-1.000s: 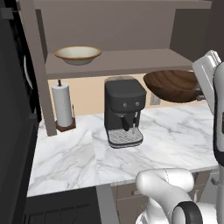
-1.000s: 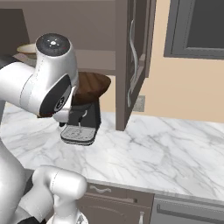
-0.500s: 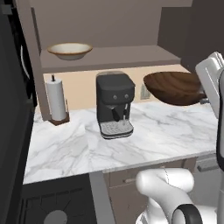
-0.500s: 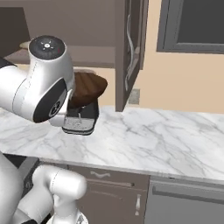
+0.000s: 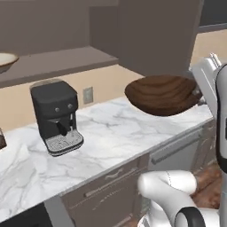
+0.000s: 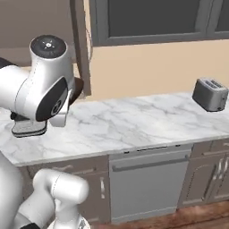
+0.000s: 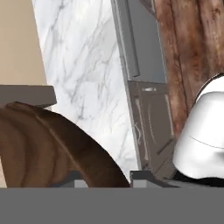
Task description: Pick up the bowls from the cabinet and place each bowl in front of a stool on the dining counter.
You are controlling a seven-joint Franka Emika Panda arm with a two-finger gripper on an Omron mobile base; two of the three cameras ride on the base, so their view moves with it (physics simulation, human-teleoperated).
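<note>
While wood bowl (image 5: 162, 94) hangs above counter (image 5: 115, 133), end effector grip unclear; coffee machine (image 5: 55, 116) nearby, toaster (image 6: 209, 94) farther.

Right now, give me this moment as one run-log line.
phase: carrying | hand: shut on wooden bowl, held above marble counter | cream bowl: on cabinet shelf | placed: none

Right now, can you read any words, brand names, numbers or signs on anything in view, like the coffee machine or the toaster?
No readable text.
Coffee machine: two round knobs on its front, no label or brand.
Toaster: plain grey sides, no marking.
Wooden bowl: grain lines only.
Dishwasher front: bare, no lettering.
</note>
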